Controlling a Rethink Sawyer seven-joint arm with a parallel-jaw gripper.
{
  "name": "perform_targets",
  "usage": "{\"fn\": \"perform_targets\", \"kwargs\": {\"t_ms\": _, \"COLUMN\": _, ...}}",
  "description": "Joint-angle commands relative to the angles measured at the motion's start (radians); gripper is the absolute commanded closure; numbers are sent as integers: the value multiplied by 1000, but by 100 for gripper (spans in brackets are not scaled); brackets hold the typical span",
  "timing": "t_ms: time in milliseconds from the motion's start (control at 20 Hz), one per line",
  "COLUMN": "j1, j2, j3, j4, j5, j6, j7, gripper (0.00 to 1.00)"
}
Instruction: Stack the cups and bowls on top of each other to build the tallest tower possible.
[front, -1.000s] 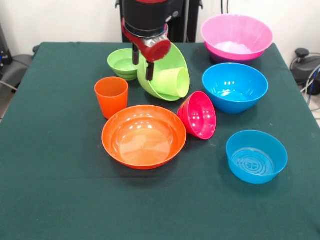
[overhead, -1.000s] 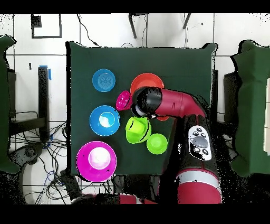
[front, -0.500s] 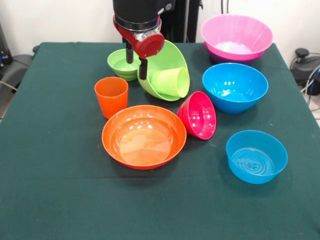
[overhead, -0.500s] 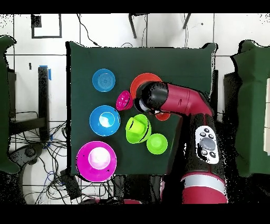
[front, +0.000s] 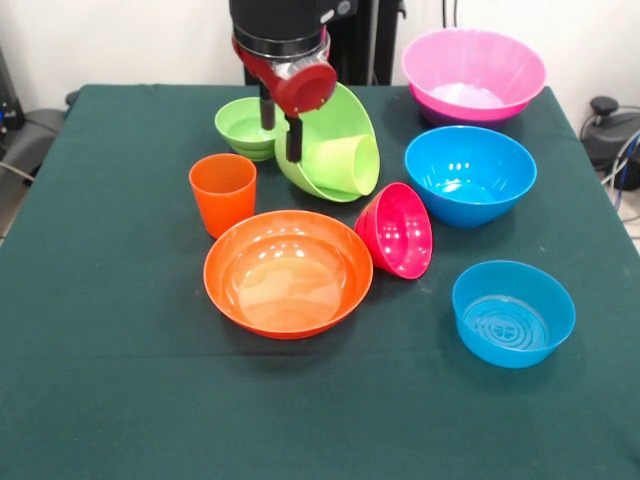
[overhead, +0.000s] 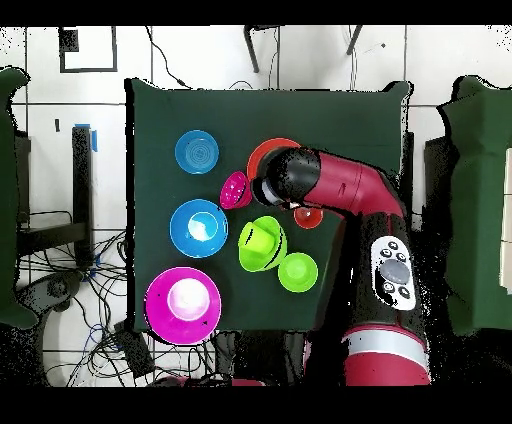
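My gripper (front: 281, 127) is open and empty. It hangs high in front of a medium green bowl (front: 335, 112) that is tilted on its side. A lime cup (front: 343, 164) lies inside that bowl. A small green bowl (front: 243, 126) sits just behind the gripper. An orange cup (front: 222, 192) stands upright next to a large orange bowl (front: 288, 272). A small red bowl (front: 398, 230) lies tipped on its side. In the overhead view the arm (overhead: 300, 180) hides the gripper and part of the orange bowl (overhead: 268, 151).
A large blue bowl (front: 470, 175) and a small blue bowl (front: 513, 313) stand on the right. A pink bowl (front: 474, 70) sits nested in a purple bowl (front: 428, 107) at the back right corner. All rest on a dark green cloth (front: 110, 330).
The gripper rose slightly, shifted left, then came back right, staying in front of the green bowl. The arm's elbow swung in the overhead view. No cup or bowl moved.
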Motion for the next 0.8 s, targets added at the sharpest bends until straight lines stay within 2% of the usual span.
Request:
{"fn": "perform_targets", "kwargs": {"t_ms": 50, "j1": 27, "j2": 128, "j3": 94, "j4": -76, "j5": 56, "j6": -21, "j7": 79, "gripper": 0}}
{"fn": "perform_targets", "kwargs": {"t_ms": 300, "j1": 46, "j2": 129, "j3": 70, "j4": -124, "j5": 75, "j6": 43, "j7": 83, "gripper": 0}}
{"fn": "perform_targets", "kwargs": {"t_ms": 600, "j1": 50, "j2": 144, "j3": 52, "j4": -157, "j5": 88, "j6": 73, "j7": 70, "gripper": 0}}
{"fn": "perform_targets", "kwargs": {"t_ms": 800, "j1": 59, "j2": 137, "j3": 18, "j4": -180, "j5": 74, "j6": 122, "j7": 65, "gripper": 0}}
